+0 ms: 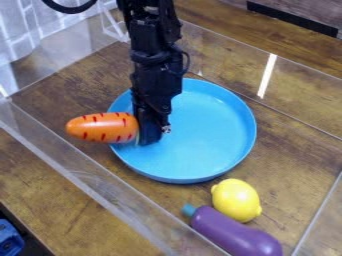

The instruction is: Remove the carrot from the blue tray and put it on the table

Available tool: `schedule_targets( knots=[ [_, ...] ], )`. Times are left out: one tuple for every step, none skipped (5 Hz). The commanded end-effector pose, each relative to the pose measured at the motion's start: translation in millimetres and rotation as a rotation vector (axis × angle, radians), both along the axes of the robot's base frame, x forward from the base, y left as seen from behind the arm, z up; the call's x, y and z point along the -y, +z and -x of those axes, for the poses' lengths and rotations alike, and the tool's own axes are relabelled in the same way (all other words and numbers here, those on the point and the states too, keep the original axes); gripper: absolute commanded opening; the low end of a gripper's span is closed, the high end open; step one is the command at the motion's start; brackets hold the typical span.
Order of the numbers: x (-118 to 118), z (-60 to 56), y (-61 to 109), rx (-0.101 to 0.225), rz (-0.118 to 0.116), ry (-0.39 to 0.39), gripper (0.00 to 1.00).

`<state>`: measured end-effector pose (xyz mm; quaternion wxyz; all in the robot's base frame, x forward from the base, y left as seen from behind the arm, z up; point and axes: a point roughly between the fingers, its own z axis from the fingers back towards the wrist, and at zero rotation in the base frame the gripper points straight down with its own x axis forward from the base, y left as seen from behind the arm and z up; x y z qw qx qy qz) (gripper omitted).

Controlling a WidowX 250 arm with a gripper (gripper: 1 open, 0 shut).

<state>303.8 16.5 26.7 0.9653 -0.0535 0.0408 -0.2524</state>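
The carrot (103, 127), orange with dark cross stripes, is in the grasp of the gripper (139, 133), whose jaws are closed on its leafy end. It lies across the left rim of the blue tray (201, 150) as the camera sees it, its orange body reaching out past that rim above the brown wood-grain table (54, 176). Whether its underside touches the rim cannot be told. The black arm (154, 55) comes down from the top of the view over the tray's far left part, hiding some of the rim there. Close by on the carrot's outer side runs a clear acrylic wall (100, 178), slanting from the left edge toward the bottom; it stands in the way on that side. Just beside the tray's near right edge sits a yellow lemon (235, 200), with a purple eggplant (233, 232) next to it. In the bottom left corner, beyond the wall, a blue object (11, 241) shows in part.
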Motion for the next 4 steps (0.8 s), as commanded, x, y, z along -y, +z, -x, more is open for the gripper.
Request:
schedule_targets(
  knots=[
    [-11.5, -6.7, 30.5, 0.08, -0.016, 0.006, 0.0],
    [-16.4, -8.3, 34.6, 0.084, -0.024, -0.004, 0.0],
    [-45.3, -10.2, 35.7, 0.084, -0.026, -0.002, 0.0],
    [-79.0, -9.9, 42.1, 0.09, -0.036, 0.019, 0.0]
  ],
)
